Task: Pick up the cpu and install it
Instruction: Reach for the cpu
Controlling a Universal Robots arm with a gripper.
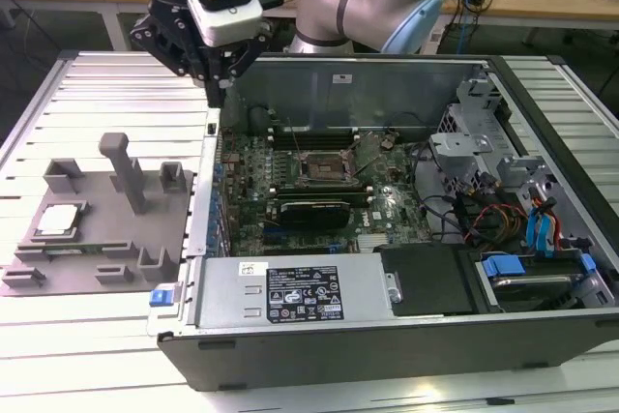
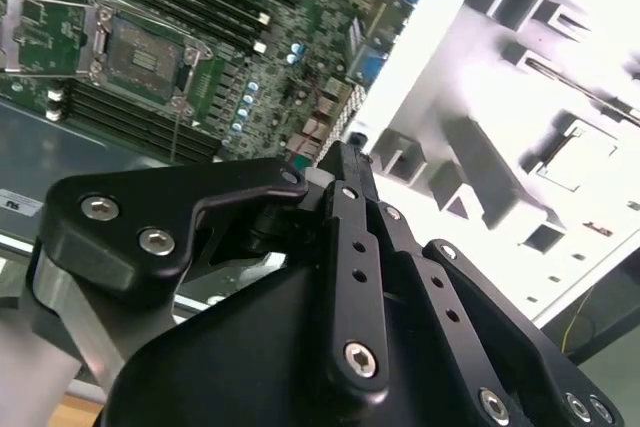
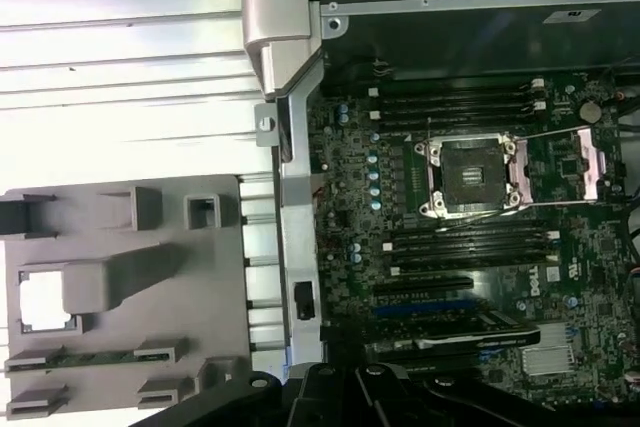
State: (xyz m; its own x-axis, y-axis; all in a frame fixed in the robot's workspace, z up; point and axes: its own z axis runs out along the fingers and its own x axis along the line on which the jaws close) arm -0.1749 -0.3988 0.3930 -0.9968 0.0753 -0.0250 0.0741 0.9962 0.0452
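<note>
Black gripper [image 1: 219,94] is hanging above the side wall of the open computer case [image 3: 285,147]; its fingers [image 2: 350,247] are appearing pressed together, tip to tip, and are gripping nothing. Directly below the fingertips the wall is dividing the scene into two sides. On one side of the fingers, toward the exterior view's left, the grey tray [image 1: 106,234] is lying on the slatted metal table [image 1: 97,84]. The cpu [image 1: 58,221] is sitting flat in a framed recess at the tray's end farthest from the fingers, well apart from them; it is showing as a pale square in both wrist views [image 3: 45,302]. On the other side of the fingers, inside the case, the green motherboard [image 1: 387,205] is lying face up, with the dark socket [image 3: 468,177] standing open and unfilled, its metal frame folded back.

Handling, as a judgement: the cpu is looking thin, stiff and light; its smooth metal top is likely offering little friction, and its underside is probably fragile. The safest hold is therefore seeming to be across two opposite edges, with the chip kept level. The recess walls and the tall grey post [image 1: 124,169] beside it are leaving the fingers little room on that side.
</note>
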